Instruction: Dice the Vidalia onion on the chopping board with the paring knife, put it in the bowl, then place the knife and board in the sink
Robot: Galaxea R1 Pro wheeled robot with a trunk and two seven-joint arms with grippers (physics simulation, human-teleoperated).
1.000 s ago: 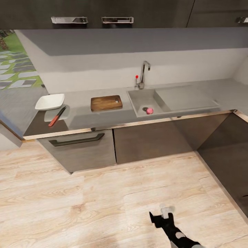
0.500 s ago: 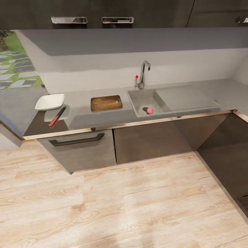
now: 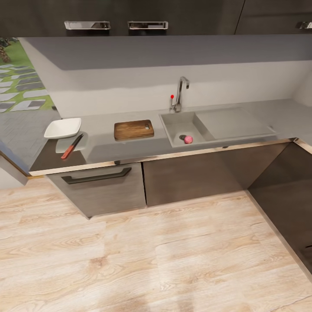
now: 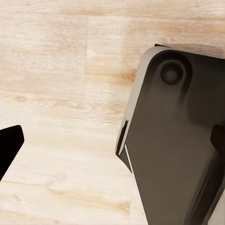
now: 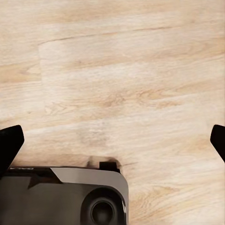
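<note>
Countertop [image 3: 104, 145]: onion [image 3: 188, 139] in sink [image 3: 175, 125].

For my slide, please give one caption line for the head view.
Kitchen counter: pink onion in the sink, chopping board, bowl and knife.

A pink onion [image 3: 188, 139] sits in the sink [image 3: 173, 125] by the drain. Just beside the sink lies a wooden board [image 3: 134, 129]; farther from it stand a white bowl [image 3: 63, 128] and a red-handled knife [image 3: 72, 146].
</note>
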